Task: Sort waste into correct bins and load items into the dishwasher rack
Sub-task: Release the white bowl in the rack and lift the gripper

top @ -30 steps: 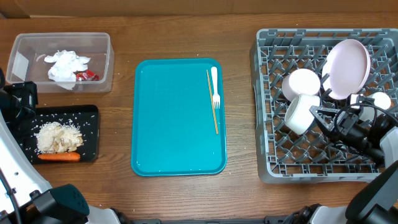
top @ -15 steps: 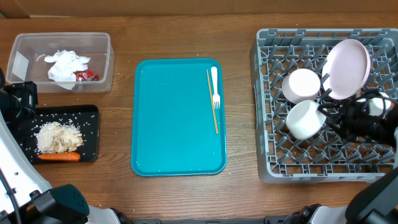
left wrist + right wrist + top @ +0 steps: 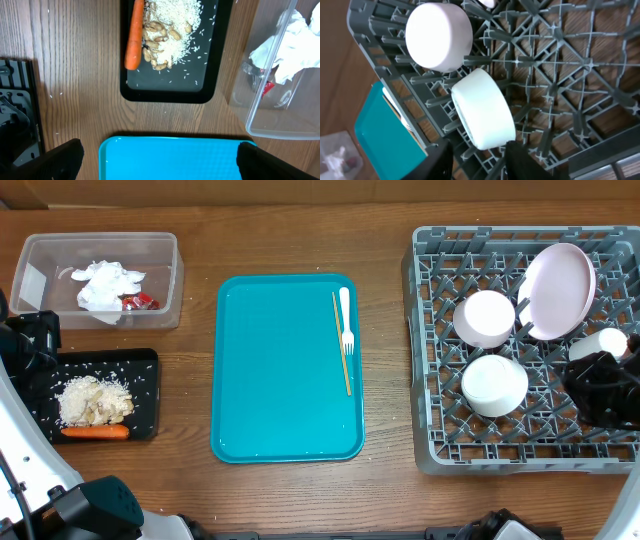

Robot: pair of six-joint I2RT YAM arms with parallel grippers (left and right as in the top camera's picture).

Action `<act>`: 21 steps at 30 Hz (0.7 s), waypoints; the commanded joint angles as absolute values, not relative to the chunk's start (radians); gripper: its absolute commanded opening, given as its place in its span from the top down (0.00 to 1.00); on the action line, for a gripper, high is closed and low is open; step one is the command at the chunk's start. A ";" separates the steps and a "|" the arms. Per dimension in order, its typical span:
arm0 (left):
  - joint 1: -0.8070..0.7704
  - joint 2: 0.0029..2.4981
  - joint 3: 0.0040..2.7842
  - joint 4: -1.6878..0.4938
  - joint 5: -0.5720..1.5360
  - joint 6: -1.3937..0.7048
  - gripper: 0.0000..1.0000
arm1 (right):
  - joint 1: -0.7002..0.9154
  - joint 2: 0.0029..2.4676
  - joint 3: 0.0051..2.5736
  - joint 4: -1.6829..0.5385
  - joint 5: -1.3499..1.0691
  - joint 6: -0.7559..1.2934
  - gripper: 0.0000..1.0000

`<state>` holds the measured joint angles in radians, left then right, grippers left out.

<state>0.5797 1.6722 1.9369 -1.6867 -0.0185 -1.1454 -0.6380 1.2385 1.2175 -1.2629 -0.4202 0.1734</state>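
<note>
"Status of the right end effector (image 3: 480, 146)?"
"Released, fingers only partly open, the lower bowl (image 3: 482, 116) just beyond them in the dishwasher rack (image 3: 560, 75)."
"And the left end effector (image 3: 160, 147)?"
"Spread, empty, near the black tray; the fork (image 3: 346, 320) lay on the teal one."

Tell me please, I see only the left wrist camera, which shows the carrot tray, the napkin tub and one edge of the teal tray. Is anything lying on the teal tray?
Observer: Yes. A white fork lies near the right edge of the teal tray, next to a thin stick.
Operator: And where are the dishes?
Observer: All are in the grey rack: an upper bowl, a lower bowl, a plate and a cup.
Operator: Does the right gripper hold something?
Observer: No. The right gripper is only partly open over the rack, and the lower bowl lies just ahead of its fingers.
</note>
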 commanded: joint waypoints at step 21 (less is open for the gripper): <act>0.580 1.671 1.939 -1.689 -0.026 -1.133 0.00 | -0.125 1.496 1.200 -1.189 0.095 0.371 0.96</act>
